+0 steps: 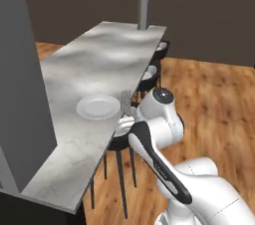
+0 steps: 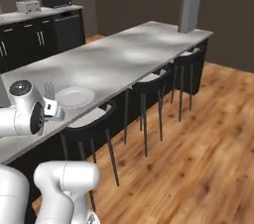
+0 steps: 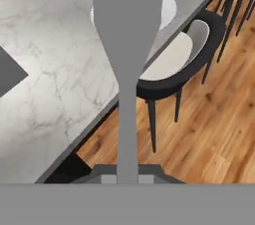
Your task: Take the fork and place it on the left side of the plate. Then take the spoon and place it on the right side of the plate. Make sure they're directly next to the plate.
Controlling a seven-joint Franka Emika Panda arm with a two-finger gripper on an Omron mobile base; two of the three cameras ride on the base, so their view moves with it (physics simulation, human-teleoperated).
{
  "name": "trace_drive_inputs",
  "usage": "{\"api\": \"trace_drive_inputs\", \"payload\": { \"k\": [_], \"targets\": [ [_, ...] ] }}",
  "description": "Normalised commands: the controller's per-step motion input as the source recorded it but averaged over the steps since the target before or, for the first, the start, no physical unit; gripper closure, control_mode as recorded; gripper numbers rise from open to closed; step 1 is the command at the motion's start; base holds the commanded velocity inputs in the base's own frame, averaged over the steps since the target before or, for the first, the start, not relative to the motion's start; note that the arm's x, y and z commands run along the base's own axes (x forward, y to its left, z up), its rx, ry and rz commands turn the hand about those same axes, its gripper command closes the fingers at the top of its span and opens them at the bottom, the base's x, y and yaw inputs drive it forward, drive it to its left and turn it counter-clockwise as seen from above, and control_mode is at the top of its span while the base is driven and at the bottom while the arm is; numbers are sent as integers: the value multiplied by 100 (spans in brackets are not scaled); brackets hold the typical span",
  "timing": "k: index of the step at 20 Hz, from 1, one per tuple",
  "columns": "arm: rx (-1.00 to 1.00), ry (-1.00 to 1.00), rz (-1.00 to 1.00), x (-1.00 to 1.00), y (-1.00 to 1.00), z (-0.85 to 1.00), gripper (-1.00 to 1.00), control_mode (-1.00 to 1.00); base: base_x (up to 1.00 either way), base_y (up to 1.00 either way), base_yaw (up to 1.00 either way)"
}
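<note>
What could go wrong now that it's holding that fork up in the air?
1. The gripper pinches only the far end of the fork handle, so the long fork might swing or slip out.
2. In the hand view the fork hangs near the counter edge, above a stool and wood floor; a drop there could miss the counter.
3. The plate is close by, so a low move might bump it.

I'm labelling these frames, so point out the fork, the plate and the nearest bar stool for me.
fork (image 3: 127, 45), hand view, on the broad neck below the tines.
plate (image 1: 97, 106), left base view, on its shallow centre.
nearest bar stool (image 3: 172, 59), hand view, on its pale seat.
</note>
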Motion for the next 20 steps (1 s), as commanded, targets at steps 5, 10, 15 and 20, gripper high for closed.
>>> {"api": "trace_drive_inputs", "payload": {
  "k": [5, 10, 15, 20],
  "targets": [
    [0, 0, 0, 0, 0, 0, 100, 100, 32, -36, 50],
    [0, 0, 0, 0, 0, 0, 100, 100, 26, -32, 53],
    [0, 0, 0, 0, 0, 0, 100, 100, 23, -41, 51],
    [0, 0, 0, 0, 0, 0, 100, 100, 25, -43, 50]
  ]
}}
